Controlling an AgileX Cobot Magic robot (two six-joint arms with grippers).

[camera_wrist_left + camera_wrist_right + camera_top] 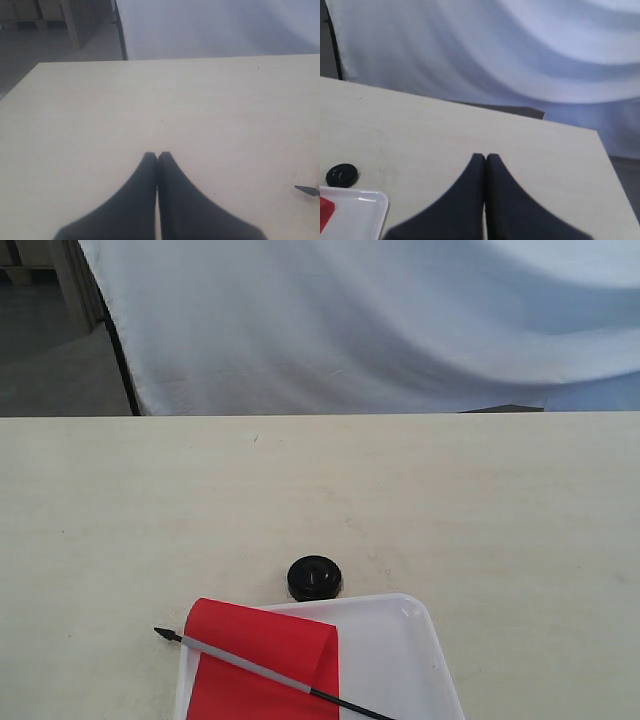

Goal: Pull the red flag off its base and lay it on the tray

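Left claw (157,157) first: the two black fingers are pressed together tip to tip with nothing between them, just hanging over the bare pale beige tabletop (150,100). The small red cloth flag on its thin grey-and-black pointed stick (265,660) is off its stand and lying flat at the near edge of the scene. Its cloth is spread over the left part of the glossy white square plastic tray (395,660), and the pointed tip pokes out past the tray's left rim. The small round black plastic base (314,577) stands by itself right at the tray's far rim. Right claw (485,158), same deal: fingers pinched together on nothing, over bare table to the right of the tray.
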